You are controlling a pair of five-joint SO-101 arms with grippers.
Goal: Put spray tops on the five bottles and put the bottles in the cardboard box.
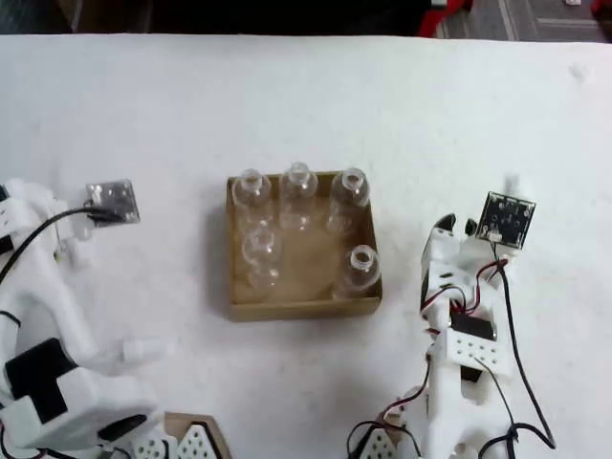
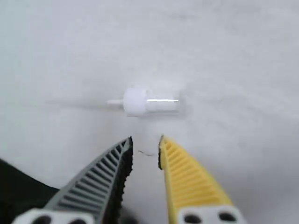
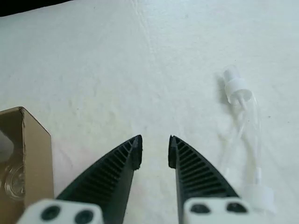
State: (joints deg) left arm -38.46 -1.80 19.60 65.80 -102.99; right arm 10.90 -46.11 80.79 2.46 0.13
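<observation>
Several clear bottles [image 1: 298, 184] stand upright in the cardboard box [image 1: 304, 308] at mid table, their necks bare. A white spray top [image 2: 148, 101] lies on its side on the white cloth just ahead of my left gripper [image 2: 145, 151], whose grey and yellow fingers are slightly open around nothing. My right gripper [image 3: 155, 150], right of the box, is open with its black fingers empty. Two spray tops with thin tubes lie beside it, one [image 3: 234, 83] farther off and one [image 3: 256, 196] close by. The box's corner [image 3: 25, 154] shows in the right wrist view.
A white cloth [image 1: 430, 105] covers the table. The left arm [image 1: 57, 325] stands at the left edge and the right arm [image 1: 464, 344] right of the box. Cables trail by both arm bases along the near edge.
</observation>
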